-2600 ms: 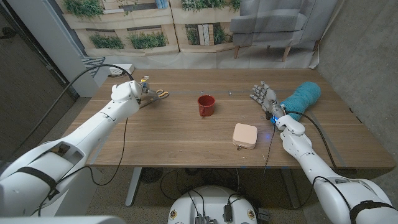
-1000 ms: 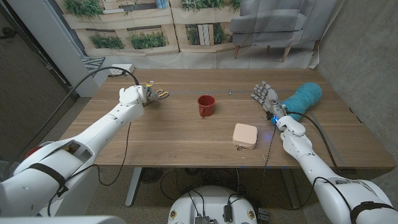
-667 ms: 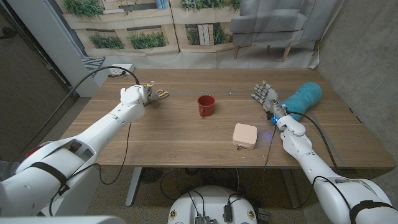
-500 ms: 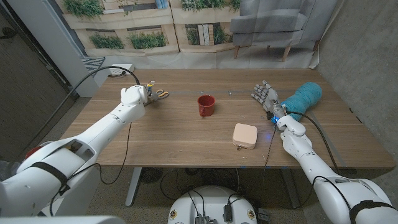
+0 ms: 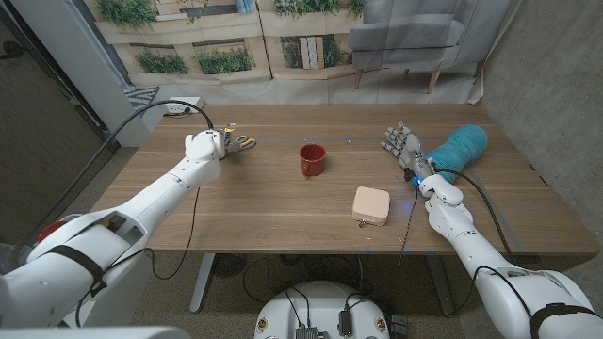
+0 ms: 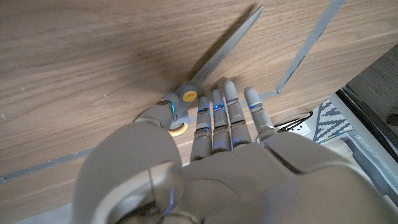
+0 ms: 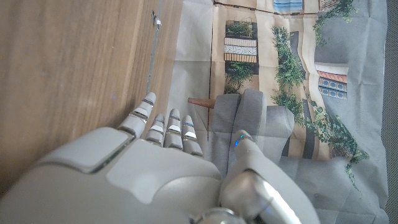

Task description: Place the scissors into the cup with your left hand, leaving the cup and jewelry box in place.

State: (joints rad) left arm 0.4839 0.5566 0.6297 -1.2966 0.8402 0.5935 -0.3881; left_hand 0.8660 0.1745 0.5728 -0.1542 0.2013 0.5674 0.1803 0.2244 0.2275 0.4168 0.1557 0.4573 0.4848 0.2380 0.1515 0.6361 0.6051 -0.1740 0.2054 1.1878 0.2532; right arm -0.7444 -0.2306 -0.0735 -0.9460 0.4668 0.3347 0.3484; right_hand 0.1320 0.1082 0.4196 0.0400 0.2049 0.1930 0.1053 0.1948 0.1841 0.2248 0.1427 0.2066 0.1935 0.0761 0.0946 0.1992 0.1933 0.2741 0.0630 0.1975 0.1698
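Observation:
The scissors (image 5: 244,142), with yellow handles and grey blades, lie on the table at the far left. My left hand (image 5: 209,145) is right at them. In the left wrist view my thumb and fingers (image 6: 214,115) reach over the scissors (image 6: 225,51), a bit of yellow handle showing between them. The blades lie on the wood, closed together, and nothing is lifted. The red cup (image 5: 313,158) stands upright mid-table, well to the right of that hand. The pink jewelry box (image 5: 371,204) sits nearer the front. My right hand (image 5: 400,143) waits with fingers spread, holding nothing.
A rolled teal towel (image 5: 456,148) lies at the far right beside my right hand. A cable (image 5: 187,202) trails from my left arm across the table. The table's far edge (image 5: 283,106) runs close behind the scissors.
Since 2.6 s ago my left hand has slid a little right, up to the scissors. Over the last second that hand has still moved slightly, its fingers closing. Cup, box and right hand are unmoved.

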